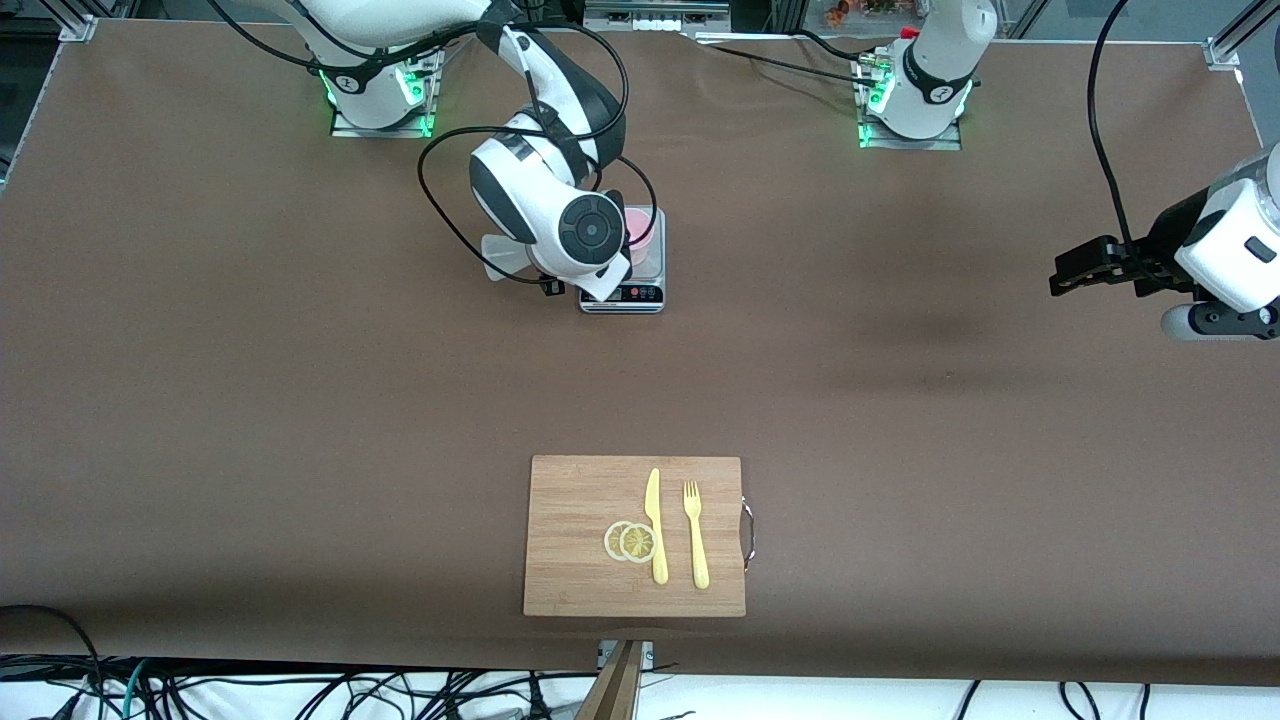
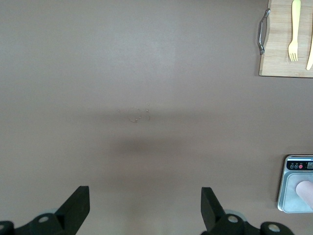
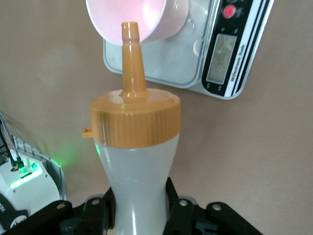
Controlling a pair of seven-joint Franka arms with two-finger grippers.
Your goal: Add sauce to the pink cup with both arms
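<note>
My right gripper (image 3: 139,210) is shut on the waist of the sauce bottle (image 3: 137,161), a whitish squeeze bottle with an orange cap (image 3: 132,122). The bottle is tilted, and its nozzle tip (image 3: 129,29) sits at the rim of the pink cup (image 3: 156,17). The cup (image 1: 641,230) stands on a grey scale (image 1: 630,293), partly hidden by the right arm's wrist in the front view. My left gripper (image 2: 145,208) hangs open and holds nothing over bare table toward the left arm's end (image 1: 1070,272), waiting. The left wrist view catches the cup (image 2: 306,192) at its edge.
A wooden cutting board (image 1: 580,530) with a metal handle lies nearer to the front camera. It carries a yellow knife (image 1: 655,525), a yellow fork (image 1: 695,535) and two lemon slices (image 1: 630,541). Black cables loop beside the right arm.
</note>
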